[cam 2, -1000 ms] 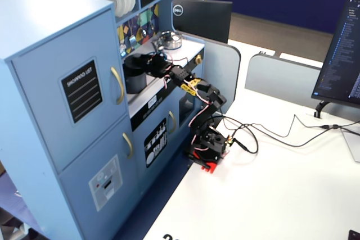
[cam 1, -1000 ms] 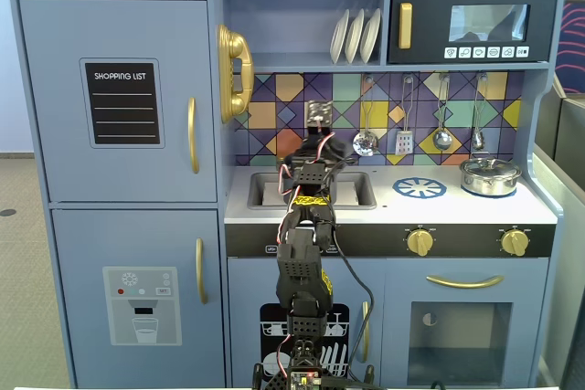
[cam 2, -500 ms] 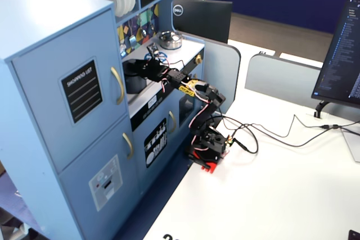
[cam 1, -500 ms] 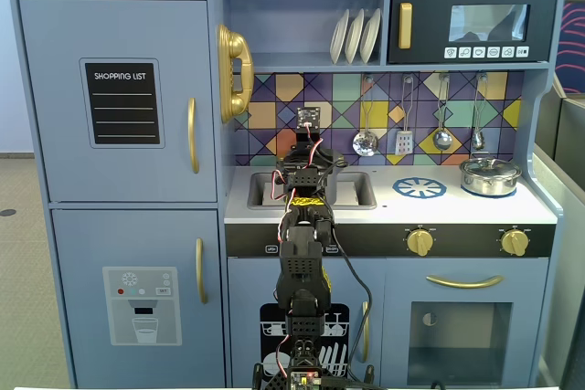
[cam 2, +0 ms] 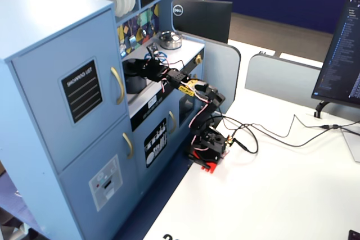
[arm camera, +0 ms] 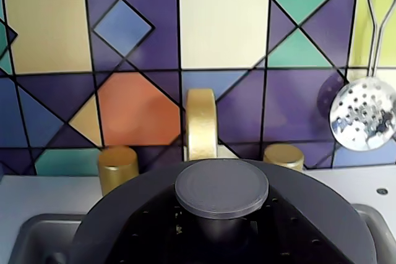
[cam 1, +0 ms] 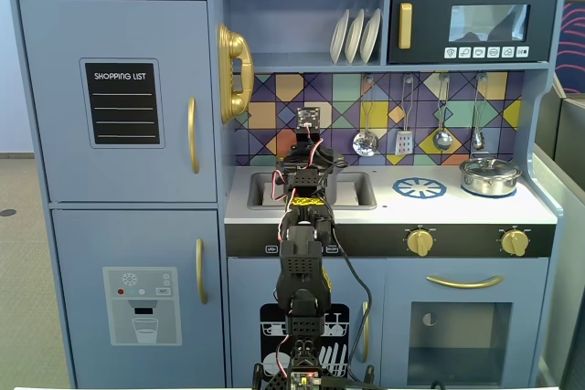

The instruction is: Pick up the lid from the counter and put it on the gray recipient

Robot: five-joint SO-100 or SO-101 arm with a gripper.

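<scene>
Over the sink of the blue toy kitchen [cam 1: 119,98], in a fixed view from the front, the black arm reaches forward; its gripper [cam 1: 306,148] is hidden behind the wrist, and I cannot tell whether it is spread or pinching.

In the wrist view, the flat round matte dark-gray lid [arm camera: 322,214] fills the bottom edge, its small central knob [arm camera: 221,188] facing the gold faucet [arm camera: 202,125]. It looks light, stiff and smooth; the knob is the natural hold.

In the side fixed view, the lid seems to sit over the matte dark-gray cylindrical pot [cam 2: 133,81] in the sink.

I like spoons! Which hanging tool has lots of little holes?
The round silver skimmer spoon, hanging leftmost on the tiled wall. Its bowl is dotted with holes; the spatula next to it just has a few slots.
</scene>
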